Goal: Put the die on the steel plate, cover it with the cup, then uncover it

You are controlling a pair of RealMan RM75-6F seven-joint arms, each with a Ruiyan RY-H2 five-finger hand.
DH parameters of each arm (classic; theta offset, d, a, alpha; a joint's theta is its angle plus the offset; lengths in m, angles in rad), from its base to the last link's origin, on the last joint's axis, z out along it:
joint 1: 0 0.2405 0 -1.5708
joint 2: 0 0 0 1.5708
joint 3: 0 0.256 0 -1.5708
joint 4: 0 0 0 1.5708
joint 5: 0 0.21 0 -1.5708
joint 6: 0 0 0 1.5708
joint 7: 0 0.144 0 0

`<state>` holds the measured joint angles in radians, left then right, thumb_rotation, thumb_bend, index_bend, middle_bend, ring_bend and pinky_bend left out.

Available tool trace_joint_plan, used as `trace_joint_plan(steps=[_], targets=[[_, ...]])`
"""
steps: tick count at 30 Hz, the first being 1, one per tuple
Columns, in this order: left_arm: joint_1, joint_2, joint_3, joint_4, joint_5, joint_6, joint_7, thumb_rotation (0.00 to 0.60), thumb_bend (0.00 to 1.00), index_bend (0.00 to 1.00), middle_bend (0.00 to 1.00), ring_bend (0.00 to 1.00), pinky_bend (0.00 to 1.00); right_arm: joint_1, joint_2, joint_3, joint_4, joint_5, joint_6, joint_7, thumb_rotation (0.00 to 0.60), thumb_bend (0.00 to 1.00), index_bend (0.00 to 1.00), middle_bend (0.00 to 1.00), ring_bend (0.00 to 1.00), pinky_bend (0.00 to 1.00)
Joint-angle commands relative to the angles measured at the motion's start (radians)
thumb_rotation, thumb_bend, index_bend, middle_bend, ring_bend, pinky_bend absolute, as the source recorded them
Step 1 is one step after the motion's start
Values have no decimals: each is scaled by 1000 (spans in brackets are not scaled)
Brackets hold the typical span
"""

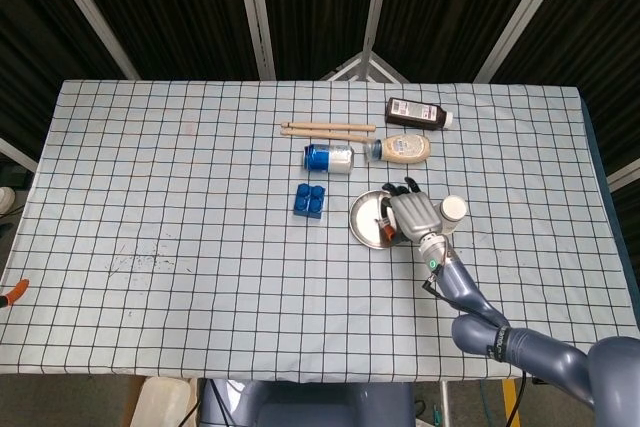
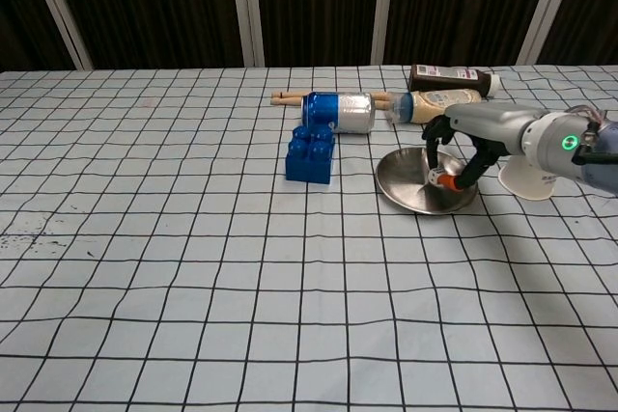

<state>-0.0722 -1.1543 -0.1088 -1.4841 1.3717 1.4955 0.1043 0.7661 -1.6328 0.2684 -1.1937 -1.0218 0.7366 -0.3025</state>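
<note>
The steel plate (image 1: 362, 217) (image 2: 410, 185) lies right of the table's centre. My right hand (image 1: 411, 212) (image 2: 462, 142) reaches over the plate's right side and pinches the small white die (image 2: 443, 178) (image 1: 385, 227) low inside the plate. Whether the die touches the steel I cannot tell. The white cup (image 1: 453, 209) (image 2: 534, 178) stands mouth down just right of the plate, behind the hand. My left hand shows only at the head view's left edge.
A blue brick (image 1: 309, 199) sits left of the plate. Behind the plate lie a blue can (image 1: 329, 158), a beige sauce bottle (image 1: 401, 148), a dark bottle (image 1: 418, 112) and wooden sticks (image 1: 328, 129). My left hand's orange fingertip (image 1: 12, 292) pokes in at the left edge.
</note>
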Motion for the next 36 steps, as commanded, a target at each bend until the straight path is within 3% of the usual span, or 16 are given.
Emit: trace_joint_plan(steps=[1,5,16,25,31,36], targets=[[-2,0,1,0,1,-3,0,600,269,188,15,64,261,9,-2,-3,4,20,5,-21,600,262,143,177,191,46],[-2,-1,2,0,4,-2,1,600,268,188,15,64,261,10,-2,0,-4,37,28,-35,600,209,66,177,187,46],[-3,-3,5,-1,9,-2,4,600,268,188,14,64,261,-1,70,-7,-127,48,95,-86,600,156,50,177,175,47],[-5,0,7,7,14,-6,-20,600,268,188,10,62,261,-26,250,6,-310,64,172,-174,600,156,86,177,157,46],[-5,-8,0,24,30,14,-51,600,268,170,0,9,258,-55,369,-18,-425,106,187,-218,600,156,90,177,157,47],[-4,-31,-7,50,71,66,-87,600,265,169,0,0,167,-81,417,-54,-462,118,186,-212,600,156,92,177,157,47]])
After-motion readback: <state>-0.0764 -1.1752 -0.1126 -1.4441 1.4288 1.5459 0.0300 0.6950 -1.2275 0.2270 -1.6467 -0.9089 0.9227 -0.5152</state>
